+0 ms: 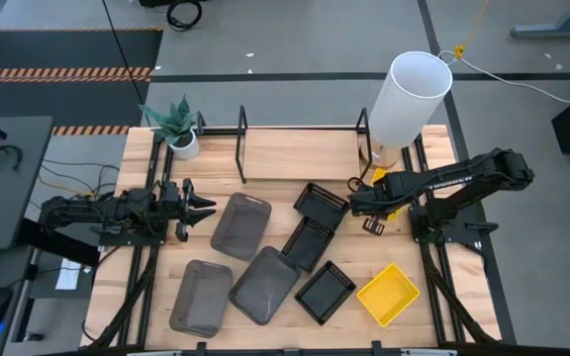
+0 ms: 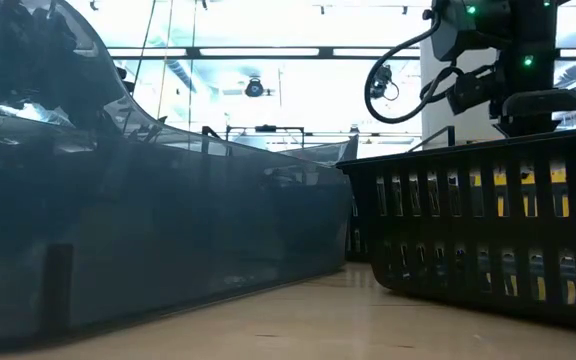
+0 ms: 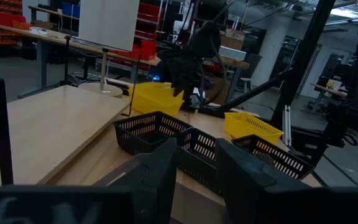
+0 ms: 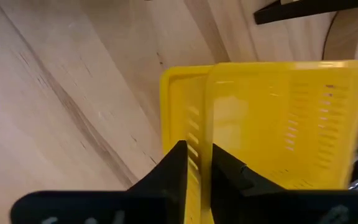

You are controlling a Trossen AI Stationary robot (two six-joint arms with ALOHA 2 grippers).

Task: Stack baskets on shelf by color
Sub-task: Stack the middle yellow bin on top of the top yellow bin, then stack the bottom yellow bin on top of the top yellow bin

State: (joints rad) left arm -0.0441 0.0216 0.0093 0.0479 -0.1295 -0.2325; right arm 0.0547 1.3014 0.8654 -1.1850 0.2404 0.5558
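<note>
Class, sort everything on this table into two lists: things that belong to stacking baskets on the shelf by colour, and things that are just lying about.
Belongs to the job:
yellow baskets
black baskets
grey baskets
shelf
right gripper

Just lying about:
white cylinder
potted plant

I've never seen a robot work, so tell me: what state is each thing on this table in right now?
Left tool: open, hovering beside the grey baskets.
Right tool: at a yellow basket by the shelf's right end.
That yellow basket: seemingly nested in another.
Other yellow basket: alone on table, empty.
Grey baskets: three, unstacked, on table.
Black baskets: three, unstacked, on table.
White cylinder: standing.
</note>
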